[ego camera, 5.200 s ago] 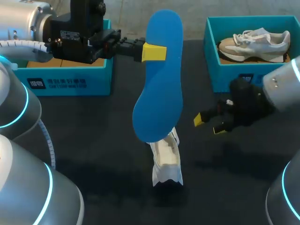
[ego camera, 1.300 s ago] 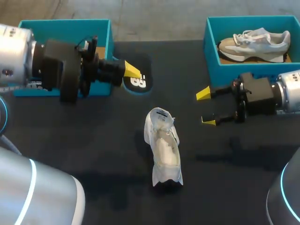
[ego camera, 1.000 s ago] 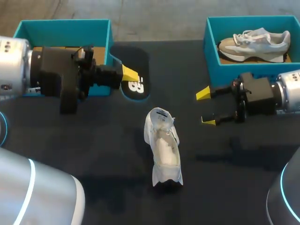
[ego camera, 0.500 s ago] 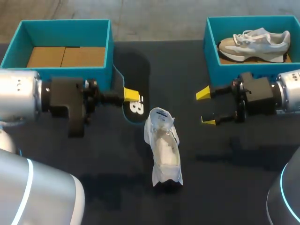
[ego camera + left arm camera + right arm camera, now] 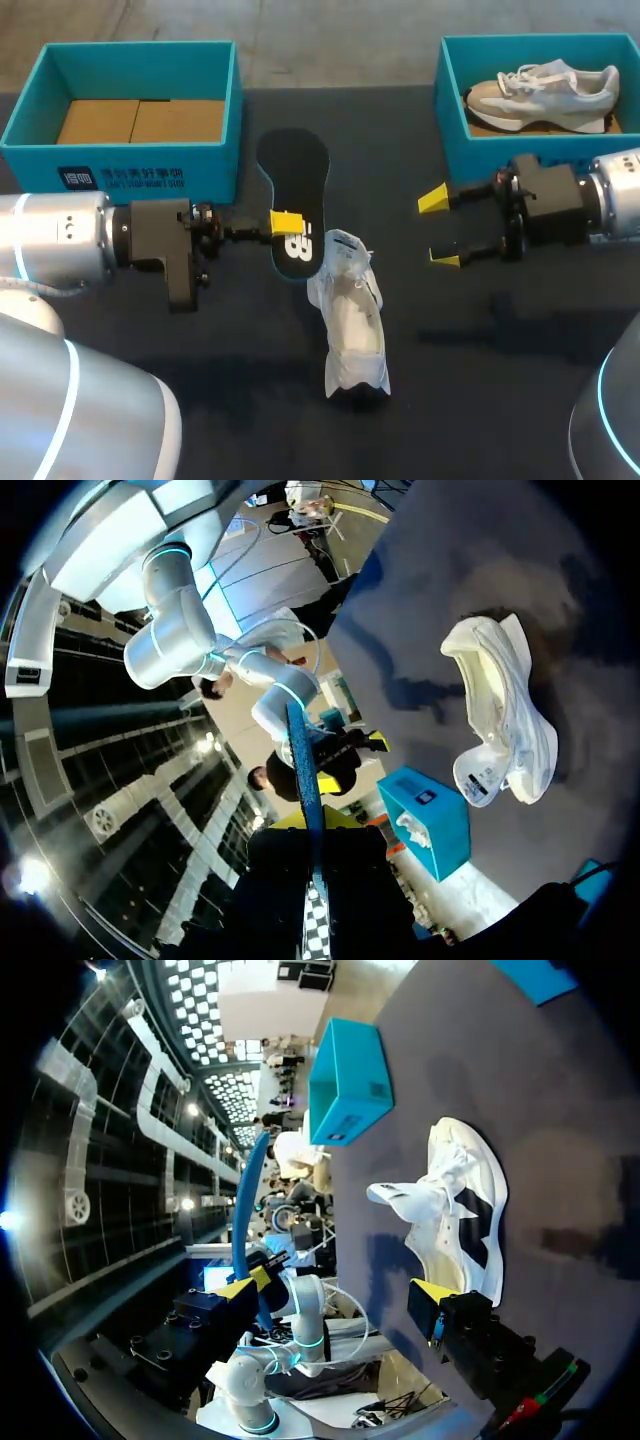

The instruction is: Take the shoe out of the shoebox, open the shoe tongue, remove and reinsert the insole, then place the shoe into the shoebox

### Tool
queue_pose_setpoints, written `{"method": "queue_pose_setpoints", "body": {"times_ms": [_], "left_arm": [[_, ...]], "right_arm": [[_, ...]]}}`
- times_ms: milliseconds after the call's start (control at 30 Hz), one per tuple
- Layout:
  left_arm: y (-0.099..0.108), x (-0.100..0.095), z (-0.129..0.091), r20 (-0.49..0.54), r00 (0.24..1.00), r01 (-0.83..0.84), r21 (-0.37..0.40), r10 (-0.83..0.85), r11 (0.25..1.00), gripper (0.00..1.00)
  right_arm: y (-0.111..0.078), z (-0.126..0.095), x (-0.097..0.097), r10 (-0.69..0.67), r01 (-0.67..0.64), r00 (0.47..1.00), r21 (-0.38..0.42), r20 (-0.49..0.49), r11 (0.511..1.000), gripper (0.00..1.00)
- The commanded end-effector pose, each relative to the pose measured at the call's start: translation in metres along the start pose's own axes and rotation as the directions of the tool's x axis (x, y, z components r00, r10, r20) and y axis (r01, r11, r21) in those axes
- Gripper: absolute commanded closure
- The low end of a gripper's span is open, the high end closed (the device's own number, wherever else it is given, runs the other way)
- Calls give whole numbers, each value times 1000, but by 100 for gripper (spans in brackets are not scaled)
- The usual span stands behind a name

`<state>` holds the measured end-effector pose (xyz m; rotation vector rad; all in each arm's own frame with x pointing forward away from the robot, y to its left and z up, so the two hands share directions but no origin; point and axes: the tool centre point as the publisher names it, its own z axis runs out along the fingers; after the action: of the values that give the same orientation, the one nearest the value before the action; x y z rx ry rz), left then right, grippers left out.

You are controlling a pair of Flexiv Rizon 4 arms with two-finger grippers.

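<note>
The bench (image 5: 480,380) has a dark, matt, cloth-like cover. The shoe (image 5: 352,325) on it looks like soft white cloth. The insole (image 5: 295,185) has a matt black face. The left box (image 5: 140,172) and right box (image 5: 478,165) are matt teal card, the left with a bare brown cardboard floor. The left arm (image 5: 55,240) is satin silver metal and black plastic; its fingers (image 5: 286,222) have matt yellow tips.

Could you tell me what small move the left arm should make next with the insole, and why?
Probably tip the insole toward the opening of the white shoe: the left pincer grips it right beside that shoe, while the right pincer hangs open, apart.
</note>
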<state>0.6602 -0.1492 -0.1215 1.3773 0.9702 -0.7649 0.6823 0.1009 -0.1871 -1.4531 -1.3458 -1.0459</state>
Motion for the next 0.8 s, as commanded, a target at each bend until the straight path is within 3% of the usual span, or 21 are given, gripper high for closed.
{"method": "queue_pose_setpoints", "body": {"times_ms": [33, 500, 800], "left_arm": [[7, 6, 1, 10, 999, -48, 24, 48, 999, 100], [5, 7, 0, 21, 997, -74, 40, 74, 996, 100], [6, 36, 2, 0, 998, -69, 47, 69, 997, 100]], "right_arm": [[-1, 1, 0, 0, 0, 1000, -3, 1, 1000, 0], [-1, 1, 0, 0, 0, 1000, -3, 1, 1000, 0], [-1, 1, 0, 0, 0, 1000, -3, 1, 1000, 0]]}}
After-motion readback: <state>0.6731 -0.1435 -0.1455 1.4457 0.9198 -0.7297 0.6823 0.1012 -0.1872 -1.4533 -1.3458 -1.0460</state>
